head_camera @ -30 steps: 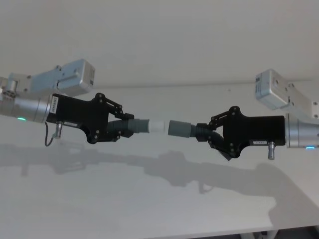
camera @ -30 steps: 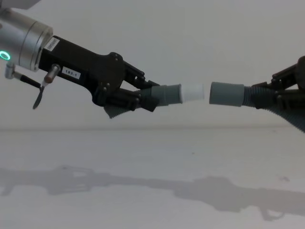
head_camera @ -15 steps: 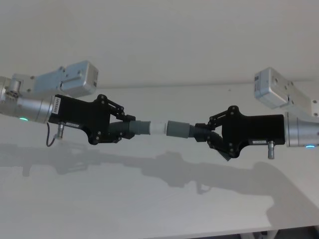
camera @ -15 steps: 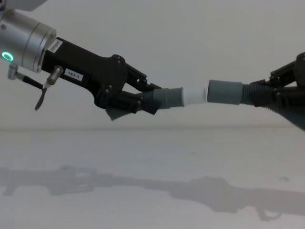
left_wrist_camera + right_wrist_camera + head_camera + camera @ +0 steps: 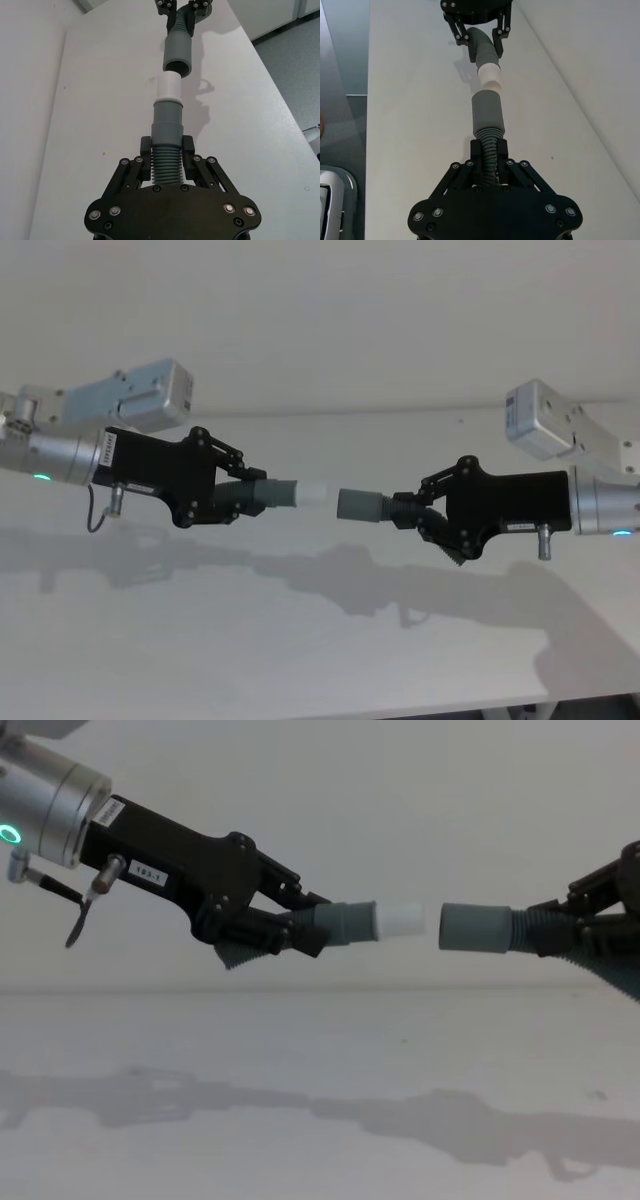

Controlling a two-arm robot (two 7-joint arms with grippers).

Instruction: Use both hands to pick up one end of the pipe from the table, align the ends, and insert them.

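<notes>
— Where are the two hose pieces sitting right now?

— I am holding both up in the air above the white desk (image 5: 320,640), end to end. The left hose piece (image 5: 345,922) is showing its white tip (image 5: 401,920), and that tip is pointing at the open grey cuff (image 5: 475,928) of the right hose piece (image 5: 375,507). The tip and the cuff are lying nearly in line, with a small gap between them; they are not touching. In the left wrist view the white tip (image 5: 168,86) is sitting just short of the cuff's dark mouth (image 5: 178,67).

— And what are your pincers doing?

— My left pincer (image 5: 228,498) is closing tightly on the ribbed middle of its piece, with the smooth cuff and white tip sticking out past the fingers (image 5: 145,156). My right pincer (image 5: 425,515) is clamping the ribbed part of the other piece in the same way, the grey cuff (image 5: 487,112) standing out beyond its fingers (image 5: 501,150). Both arms are reaching in from their own sides, level with one another, and their shadows are falling on the desk below.
</notes>
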